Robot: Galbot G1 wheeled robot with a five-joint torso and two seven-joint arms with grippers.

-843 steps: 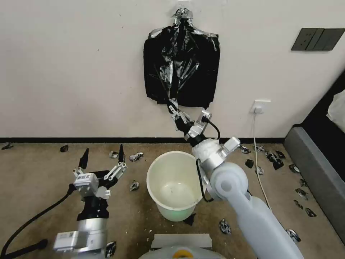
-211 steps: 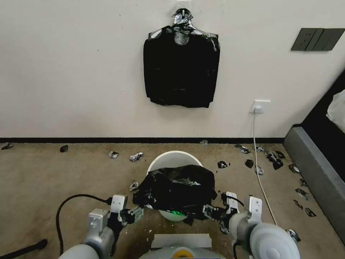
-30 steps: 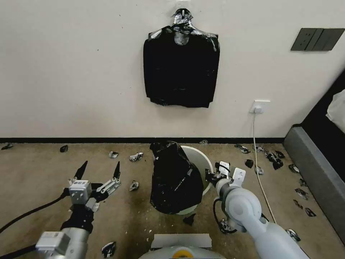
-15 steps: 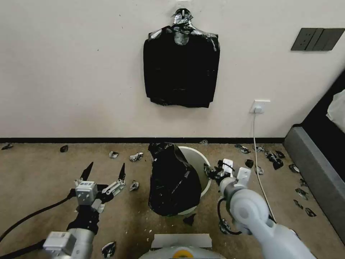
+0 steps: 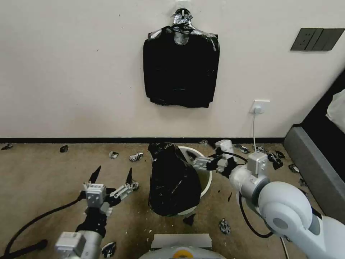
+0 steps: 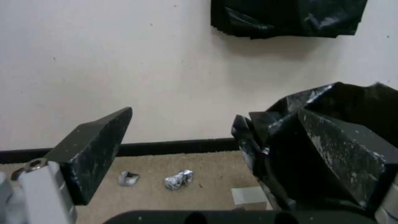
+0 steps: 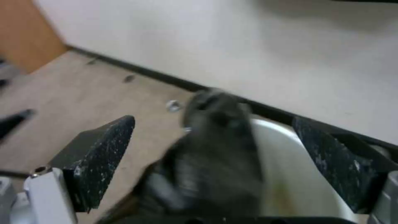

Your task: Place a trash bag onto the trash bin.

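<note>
From the head view, the trash bag is hanging slumped over the left side of the trash bin, its long axis running from the far rim down the near-left wall to the floor, so the bin's right half is standing uncovered. The right gripper is hovering over the open mouth at the far-right rim, jaws spread and holding nothing, just beside the bag's upper right edge; it is the nearer of the 2 arms. The left gripper is sitting apart to the left over bare carpet, jaws released too, with free room between it and the bag. Black scraps are lying around on the floor.

In the left wrist view, the bag's crumpled top is lying ahead and toward 1 open fingertip, the bundle of bags hanging on the wall above.

In the right wrist view, the bag is lying between the parted fingers, the bin's pale inside opening beside it. My guess: the loose edge over the mouth is what needs catching.
</note>
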